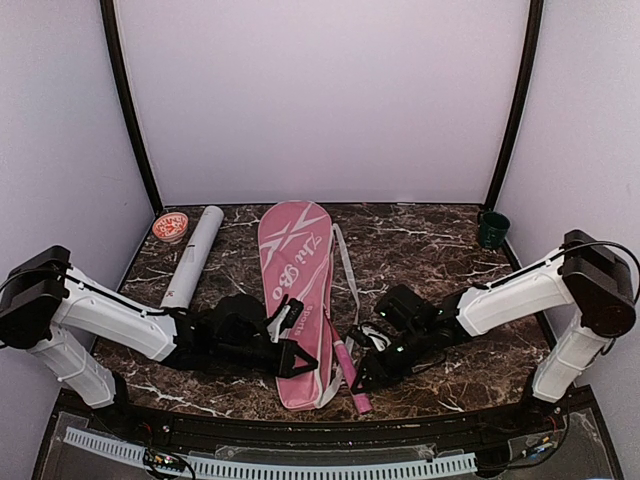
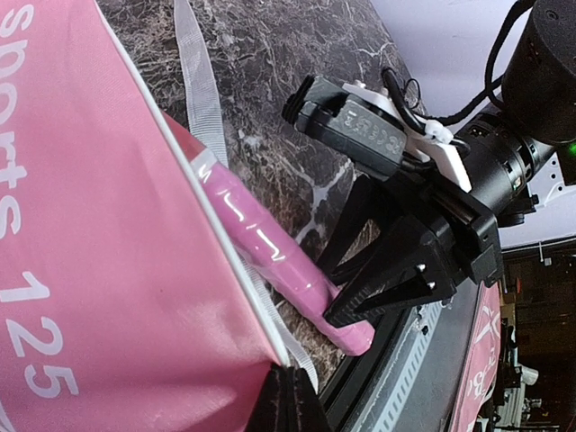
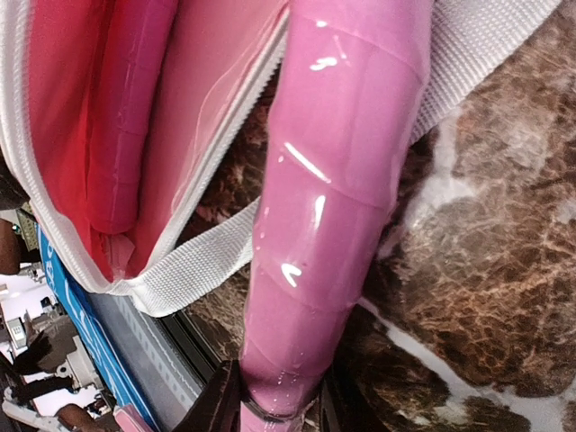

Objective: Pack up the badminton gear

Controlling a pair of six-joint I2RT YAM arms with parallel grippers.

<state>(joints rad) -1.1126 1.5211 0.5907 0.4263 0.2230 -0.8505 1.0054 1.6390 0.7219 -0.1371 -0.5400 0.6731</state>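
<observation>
Dark green cup (image 1: pixel 492 229) on marble table (image 1: pixel 420 240)

The dark marble table (image 1: pixel 430 240) carries a pink bag (image 1: pixel 295 270), white tube (image 1: pixel 195 255), red disc (image 1: pixel 171 227) and green cup (image 1: pixel 492 230).

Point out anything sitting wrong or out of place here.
One pink racket handle sticks out of the pink bag at its open near end, lying askew on the table beside the strap, its tip held by the right gripper. A second handle is tucked inside.
</observation>
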